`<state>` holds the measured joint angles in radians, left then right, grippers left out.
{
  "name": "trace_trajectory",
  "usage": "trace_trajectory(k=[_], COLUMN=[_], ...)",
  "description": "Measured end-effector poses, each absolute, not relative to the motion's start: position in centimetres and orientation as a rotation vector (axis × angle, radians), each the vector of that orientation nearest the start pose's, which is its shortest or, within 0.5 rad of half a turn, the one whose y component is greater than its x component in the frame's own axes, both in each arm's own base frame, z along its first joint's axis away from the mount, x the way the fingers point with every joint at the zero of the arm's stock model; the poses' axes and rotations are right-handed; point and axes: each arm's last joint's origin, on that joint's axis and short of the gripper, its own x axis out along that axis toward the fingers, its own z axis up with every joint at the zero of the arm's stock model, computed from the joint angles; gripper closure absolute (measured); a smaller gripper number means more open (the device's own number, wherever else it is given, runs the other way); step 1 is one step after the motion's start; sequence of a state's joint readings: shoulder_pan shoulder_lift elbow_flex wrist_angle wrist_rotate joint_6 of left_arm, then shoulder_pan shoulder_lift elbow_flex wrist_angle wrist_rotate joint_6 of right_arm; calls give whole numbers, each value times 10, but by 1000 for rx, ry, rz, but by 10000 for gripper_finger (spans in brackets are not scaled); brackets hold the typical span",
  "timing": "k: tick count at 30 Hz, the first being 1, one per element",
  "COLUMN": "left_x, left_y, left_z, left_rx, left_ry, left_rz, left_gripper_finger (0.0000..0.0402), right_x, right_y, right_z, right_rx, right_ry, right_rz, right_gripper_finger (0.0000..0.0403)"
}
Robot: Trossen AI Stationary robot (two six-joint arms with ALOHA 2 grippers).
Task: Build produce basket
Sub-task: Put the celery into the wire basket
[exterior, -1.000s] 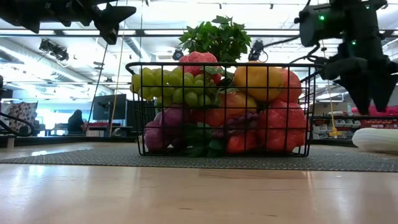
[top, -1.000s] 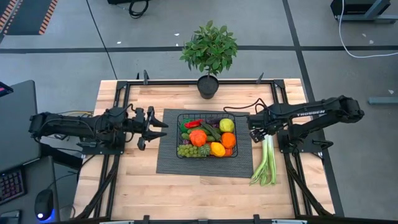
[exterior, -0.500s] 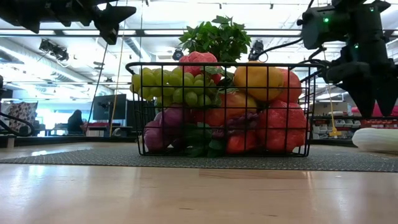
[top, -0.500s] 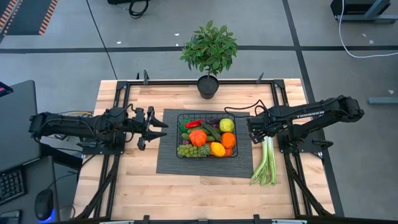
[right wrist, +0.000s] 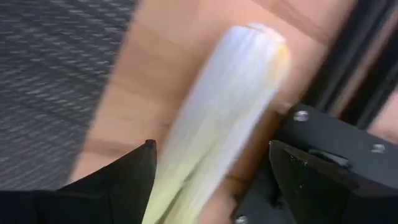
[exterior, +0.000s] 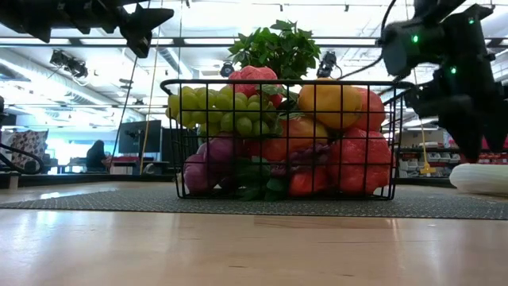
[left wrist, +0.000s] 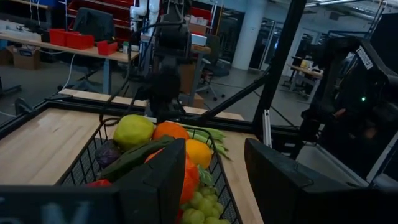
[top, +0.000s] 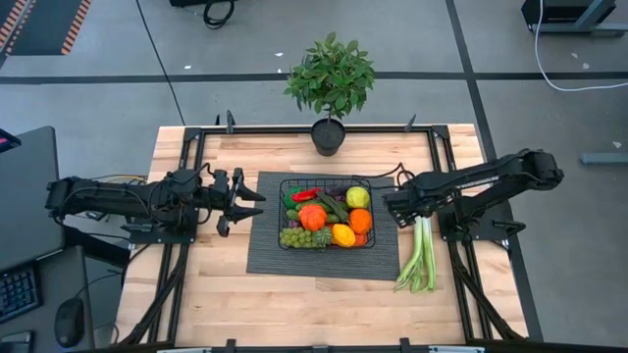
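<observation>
The black wire basket [top: 283, 211] stands on a dark ribbed mat [top: 294, 260] at mid-table. It is heaped with produce: green grapes [top: 294, 237], oranges [top: 312, 217], a lemon [top: 358, 197] and peppers. A long pale-green leek [top: 422, 253] lies flat on the wood right of the mat, its white end [right wrist: 236, 93] toward the far side. My right gripper [top: 400, 210] points down just above that white end, open, one finger on either side [right wrist: 211, 149]. My left gripper [top: 245, 201] hovers level to the left of the basket, open and holding nothing [left wrist: 214, 180].
A leafy potted plant [top: 331, 83] stands at the table's far edge behind the basket. Black frame rails [top: 461, 284] run along both sides of the table, and the right one lies close beside the leek. Bare wood lies toward the near edge [top: 294, 304].
My right gripper has sunk a little toward the leek's white end and rolled slightly; its fingers remain apart. The leek, the basket and my left arm have kept still.
</observation>
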<state>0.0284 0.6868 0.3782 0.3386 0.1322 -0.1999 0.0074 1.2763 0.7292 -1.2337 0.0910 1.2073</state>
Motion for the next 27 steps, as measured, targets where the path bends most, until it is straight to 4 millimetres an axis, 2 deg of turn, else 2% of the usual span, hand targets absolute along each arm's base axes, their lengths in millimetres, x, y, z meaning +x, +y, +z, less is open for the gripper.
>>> trace_trajectory(k=[11,20,27], left_x=[164,164,164], left_y=[1,0,-6], left_z=[256,256,257], left_rx=[-222,-222,-218], left_ry=[-16,-15,-12], left_rz=[-114,-122,-162], left_gripper_finger=[230,230,230], right_x=[176,178,173], right_y=[-2,-3,0], right_z=[160,148,132], right_rx=[647,591,633], right_ry=[1623,1631,1618], right_rz=[-1175,-1243,-1247], right_gripper_finger=[90,90,90])
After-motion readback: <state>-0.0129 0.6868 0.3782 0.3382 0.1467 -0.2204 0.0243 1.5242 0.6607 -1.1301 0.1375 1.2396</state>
